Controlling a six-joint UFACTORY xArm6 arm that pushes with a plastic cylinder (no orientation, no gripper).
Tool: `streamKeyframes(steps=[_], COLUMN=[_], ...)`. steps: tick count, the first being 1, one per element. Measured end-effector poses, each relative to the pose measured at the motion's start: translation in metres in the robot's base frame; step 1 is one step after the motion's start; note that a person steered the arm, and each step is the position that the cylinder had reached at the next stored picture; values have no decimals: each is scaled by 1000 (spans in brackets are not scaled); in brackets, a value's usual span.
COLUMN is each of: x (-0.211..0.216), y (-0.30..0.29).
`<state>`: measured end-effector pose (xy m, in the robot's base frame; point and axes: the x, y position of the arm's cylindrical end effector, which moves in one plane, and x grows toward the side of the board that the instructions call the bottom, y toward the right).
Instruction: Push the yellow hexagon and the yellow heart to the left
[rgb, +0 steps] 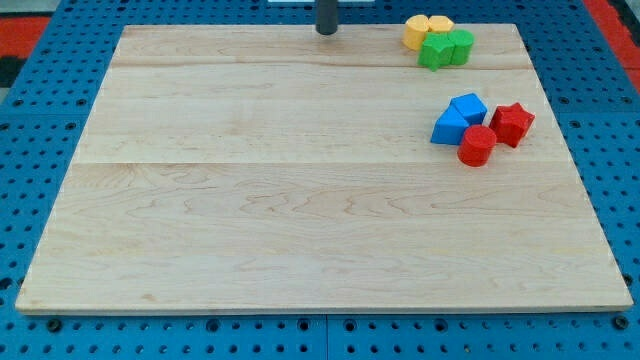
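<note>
Tip (327, 31) at counter (300, 200) top edge, left of touching yellow hexagon (417, 32) and, seemingly, yellow heart (438, 24); no hand fitted; push not begun.

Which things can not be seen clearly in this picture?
- Rod above my tip: cut off by the view's top.
- Yellow blocks: which is heart, which hexagon, too small to tell.
- Green blocks: shapes unclear, packed together.
- Blue blocks: lower edges hidden behind the red cylinder.
</note>
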<state>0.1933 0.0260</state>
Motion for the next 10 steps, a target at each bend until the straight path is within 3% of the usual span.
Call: streamKeyframes(steps=[2,3,4,5,6,7,8,9,10], x=[0,0,33,92,134,139,119,73,-2], y=[55,48,7,19,74,171,229,250,240])
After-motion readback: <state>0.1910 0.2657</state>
